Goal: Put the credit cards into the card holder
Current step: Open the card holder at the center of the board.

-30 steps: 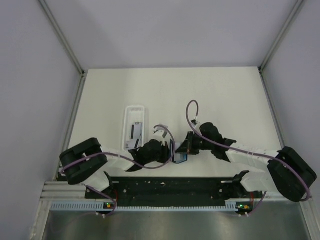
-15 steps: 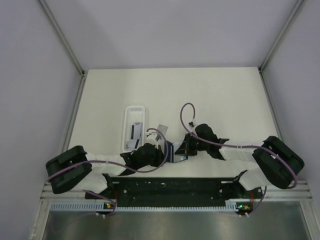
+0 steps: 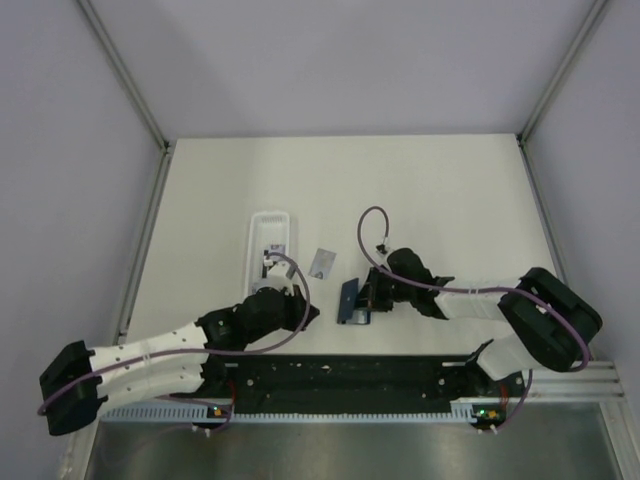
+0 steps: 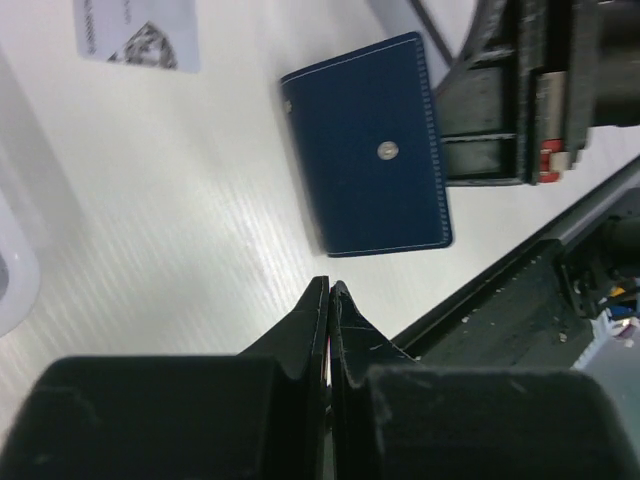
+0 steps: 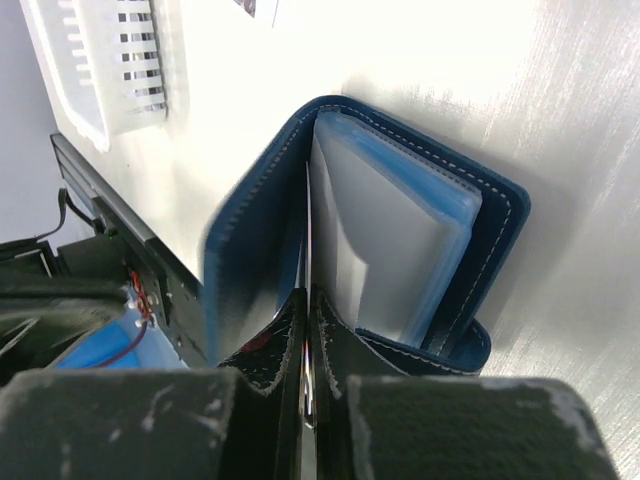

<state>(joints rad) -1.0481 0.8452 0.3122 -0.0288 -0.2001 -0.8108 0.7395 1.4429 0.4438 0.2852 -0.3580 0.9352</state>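
Note:
The navy card holder (image 3: 348, 301) stands half open on the table near the front edge. In the right wrist view its light blue sleeves (image 5: 400, 250) show inside the navy cover. My right gripper (image 3: 366, 297) is at its right side, shut (image 5: 308, 292) on a thin credit card (image 5: 308, 235) that stands edge-on inside the holder. My left gripper (image 3: 308, 312) is shut and empty (image 4: 328, 285), left of the holder and apart from it. The holder's closed outer face with the pale snap stud (image 4: 386, 150) shows in the left wrist view. Another card (image 3: 321, 262) lies flat on the table.
The long white tray (image 3: 271, 222) lies left of the loose card, with more cards (image 3: 270, 262) in it. The black base rail (image 3: 350, 375) runs along the table's near edge, just in front of the holder. The tray's rim (image 4: 12, 275) shows beside my left gripper.
My left arm has pulled back to the left and away from the card holder, uncovering the loose card. My right gripper has stayed at the holder, which now stands less open.

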